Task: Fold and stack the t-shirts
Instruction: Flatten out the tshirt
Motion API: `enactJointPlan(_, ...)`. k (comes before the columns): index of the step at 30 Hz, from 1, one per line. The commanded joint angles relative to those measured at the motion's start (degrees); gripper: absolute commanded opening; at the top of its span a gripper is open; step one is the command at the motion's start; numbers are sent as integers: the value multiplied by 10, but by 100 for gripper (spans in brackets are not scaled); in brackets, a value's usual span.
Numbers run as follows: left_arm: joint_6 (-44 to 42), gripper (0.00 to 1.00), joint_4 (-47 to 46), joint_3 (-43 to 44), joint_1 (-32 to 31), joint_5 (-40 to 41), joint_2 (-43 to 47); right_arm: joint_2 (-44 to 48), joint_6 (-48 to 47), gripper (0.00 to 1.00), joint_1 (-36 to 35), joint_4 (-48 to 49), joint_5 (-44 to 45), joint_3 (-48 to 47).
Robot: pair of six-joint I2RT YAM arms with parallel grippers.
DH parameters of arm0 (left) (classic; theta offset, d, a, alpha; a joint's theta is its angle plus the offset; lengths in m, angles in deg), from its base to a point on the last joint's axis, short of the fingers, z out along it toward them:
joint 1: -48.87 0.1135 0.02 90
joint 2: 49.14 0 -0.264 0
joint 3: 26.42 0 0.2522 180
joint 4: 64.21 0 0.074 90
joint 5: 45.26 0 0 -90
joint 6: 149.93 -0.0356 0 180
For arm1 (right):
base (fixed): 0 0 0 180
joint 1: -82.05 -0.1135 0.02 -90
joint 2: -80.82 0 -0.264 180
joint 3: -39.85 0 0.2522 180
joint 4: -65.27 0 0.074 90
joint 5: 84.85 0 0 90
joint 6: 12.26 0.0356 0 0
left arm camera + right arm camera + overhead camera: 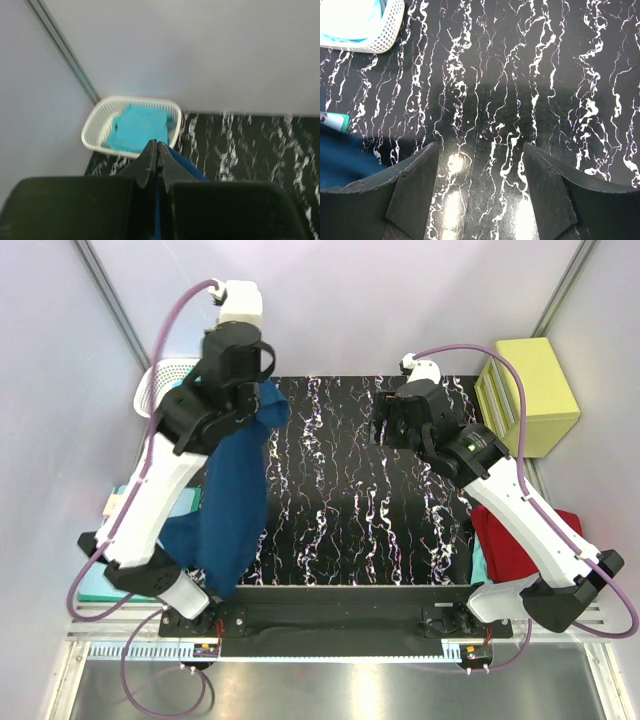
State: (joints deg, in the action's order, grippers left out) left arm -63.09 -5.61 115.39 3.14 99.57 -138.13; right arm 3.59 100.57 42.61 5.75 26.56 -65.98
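A navy blue t-shirt point(235, 510) hangs in the air over the left side of the table, held up by its top edge. My left gripper point(262, 390) is shut on that edge; in the left wrist view the fingers point(157, 145) are pressed together with blue cloth point(187, 165) between and beside them. My right gripper point(385, 425) hovers open over the bare black marbled mat point(340, 490), with nothing between its fingers point(480, 147). A turquoise t-shirt point(137, 127) lies in a white basket point(160, 375). A red t-shirt point(520, 535) lies at the table's right edge.
A yellow drawer box point(530, 390) stands at the back right. A teal clipboard point(100, 585) lies at the left edge beneath the left arm. The basket point(95, 125) sits in the back left corner against the walls. Pale walls close in on three sides.
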Motion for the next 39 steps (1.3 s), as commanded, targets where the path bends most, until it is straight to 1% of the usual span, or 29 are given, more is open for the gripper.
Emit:
enactJointPlan(1,173,0,109,-21,65,-212,-47,10,-9,76,-4,23,5,-1)
enactJointPlan(2,169,0,111,9,67,-232,-65,9,-10,76,-4,23,6,0)
enactJointPlan(3,169,0,111,25,67,-243,-102,11,-11,76,-4,22,7,5)
enactJointPlan(5,169,0,111,70,67,-272,-135,10,-13,76,-3,23,10,8)
enactJointPlan(8,173,0,106,101,71,-282,-193,10,-17,76,-4,22,15,15)
enactJointPlan(10,187,0,105,99,81,-292,-214,9,-20,77,-5,22,21,22)
enactJointPlan(12,189,0,95,77,102,-290,-216,8,-22,77,-3,23,22,30)
enactJointPlan(15,185,0,68,42,143,-308,-203,2,-21,77,-1,27,23,41)
enactJointPlan(17,179,0,70,60,169,-325,-210,-5,-18,77,0,27,16,41)
enactJointPlan(19,177,0,71,86,172,-338,-209,-14,-16,77,1,27,11,37)
enactJointPlan(21,182,0,65,98,159,-343,-189,-24,-16,77,0,27,11,30)
enactJointPlan(22,176,0,63,115,148,-329,-183,-26,-16,77,0,27,14,29)
enactJointPlan(25,155,0,62,145,91,-285,-162,-30,-16,76,0,30,12,25)
enactJointPlan(26,149,0,62,153,57,-271,-159,-31,-15,76,1,30,9,25)
enactJointPlan(27,143,0,61,158,40,-258,-149,-31,-15,76,0,32,7,27)
enactJointPlan(30,129,0,58,172,-18,-233,-136,-29,-12,76,0,37,-3,33)
enactJointPlan(31,130,0,56,172,-38,-232,-130,-29,-9,76,0,37,-12,34)
enactJointPlan(33,136,0,57,171,-56,-234,-129,-32,-8,76,0,40,-22,38)
enactJointPlan(37,141,0,60,172,-100,-227,-143,-31,-3,76,0,42,-56,50)
enactJointPlan(39,141,0,61,184,-122,-227,-154,-30,-1,75,0,39,-56,62)
